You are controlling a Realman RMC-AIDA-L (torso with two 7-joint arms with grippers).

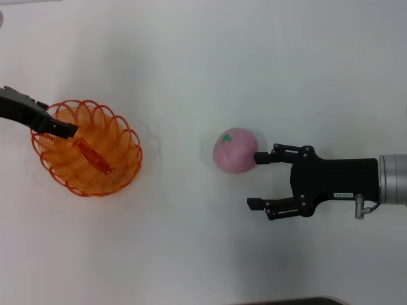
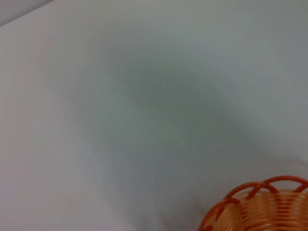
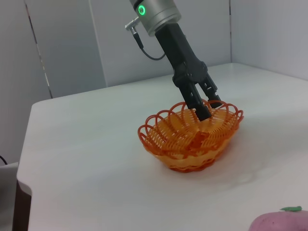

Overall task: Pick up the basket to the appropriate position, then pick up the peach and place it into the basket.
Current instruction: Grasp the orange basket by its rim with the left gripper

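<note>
Right claw (image 1: 255,180) spread beside pink, green-marked peach (image 1: 234,151), seemingly touching.

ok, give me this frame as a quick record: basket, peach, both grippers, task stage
basket: orange basket on the white table, robot's left side
peach: pink peach on the table, outside the basket, right of it
left gripper: left gripper starting to close on the basket's rim at its left edge
right gripper: right gripper open, beside the peach; upper finger at the peach's side, lower finger clear of it
task stage: peach not yet grasped
</note>
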